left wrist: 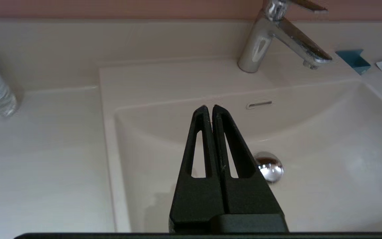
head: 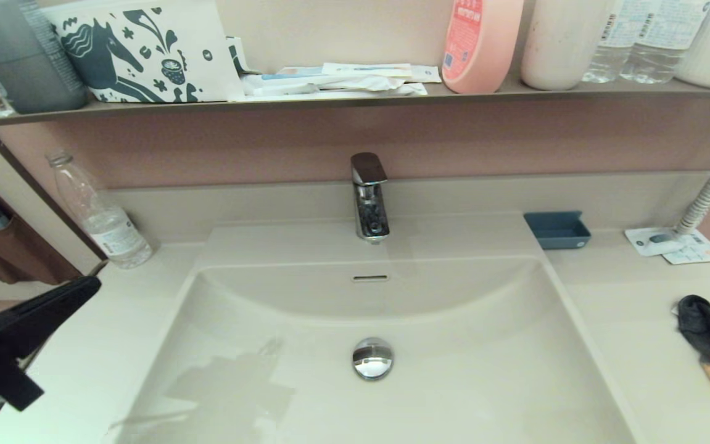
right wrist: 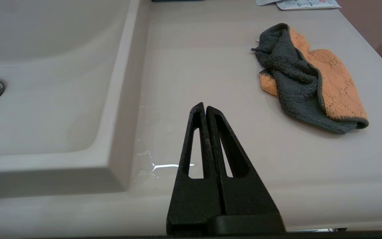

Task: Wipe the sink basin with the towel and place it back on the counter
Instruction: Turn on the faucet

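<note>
From my seat, everything hangs off the sink basin (head: 466, 382); one round chrome drain plug (head: 372, 357) in its floor, one overflow slot (head: 370, 278) in the curved rear wall, one faucet (head: 369, 196) on the ledge behind it. The towel (right wrist: 310, 78) is lying crumpled on the counter (head: 626, 320) to the right of the basin, grey face folded over the orange one, nothing holding it. Right gripper (right wrist: 205, 108) hangs over the counter just beside the basin's right rim, well short of the towel, fingers pressed together on nothing; left gripper (left wrist: 209, 109) sits at the basin's left side, also clenched empty. Behind the basin's right corner: one small blue tray (head: 557, 229); left of the basin, one clear bottle (head: 100, 213).
</note>
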Motion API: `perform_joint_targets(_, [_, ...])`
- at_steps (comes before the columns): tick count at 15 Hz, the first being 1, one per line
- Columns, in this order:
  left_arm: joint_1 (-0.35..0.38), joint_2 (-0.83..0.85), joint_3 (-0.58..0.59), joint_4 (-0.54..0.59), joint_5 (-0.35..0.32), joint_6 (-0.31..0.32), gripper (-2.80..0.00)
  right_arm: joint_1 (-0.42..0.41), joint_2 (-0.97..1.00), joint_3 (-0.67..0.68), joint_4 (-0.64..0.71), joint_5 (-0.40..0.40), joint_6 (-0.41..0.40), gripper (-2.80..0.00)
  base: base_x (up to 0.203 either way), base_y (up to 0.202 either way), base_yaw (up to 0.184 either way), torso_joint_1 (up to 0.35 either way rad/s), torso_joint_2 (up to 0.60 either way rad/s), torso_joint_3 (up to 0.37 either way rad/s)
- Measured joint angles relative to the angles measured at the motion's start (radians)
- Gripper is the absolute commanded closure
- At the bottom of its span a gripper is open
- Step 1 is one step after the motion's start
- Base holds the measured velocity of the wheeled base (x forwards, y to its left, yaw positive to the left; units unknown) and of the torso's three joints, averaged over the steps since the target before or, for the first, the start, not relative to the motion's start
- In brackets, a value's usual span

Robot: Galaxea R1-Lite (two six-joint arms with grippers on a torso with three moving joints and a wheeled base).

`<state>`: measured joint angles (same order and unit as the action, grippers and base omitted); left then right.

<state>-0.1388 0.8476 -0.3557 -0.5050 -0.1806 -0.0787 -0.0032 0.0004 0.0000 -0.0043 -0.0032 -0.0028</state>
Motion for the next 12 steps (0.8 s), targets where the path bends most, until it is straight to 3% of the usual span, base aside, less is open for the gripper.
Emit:
perform_joint_targets(2, [-0.074,0.078,-0.007,-0.084,0.059,-0.004,0.0,0.0,0.0,0.0,0.0,0.0,0.0,0.0,0.0,0.0,0.0,0.0,0.0,0.0])
perform_joint_targets(6, [-0.312,0.261,-0.022,-0.257,0.264,-0.047,0.0,0.0,0.0,0.0,0.0,0.0,0.0,0.0,0.0,0.0,0.0,0.0,0.0,0.0])
perform_joint_targets(10, [-0.447,0.469,-0.062,-0.464,0.394,-0.055,0.0,0.0,0.0,0.0,0.0,0.0,0.0,0.0,0.0,0.0,0.0,0.0,0.0,0.0])
perform_joint_targets(12, [-0.522,0.545,-0.101,-0.517,0.456,-0.053,0.0,0.0,0.0,0.0,0.0,0.0,0.0,0.0,0.0,0.0,0.0,0.0,0.0,0.0])
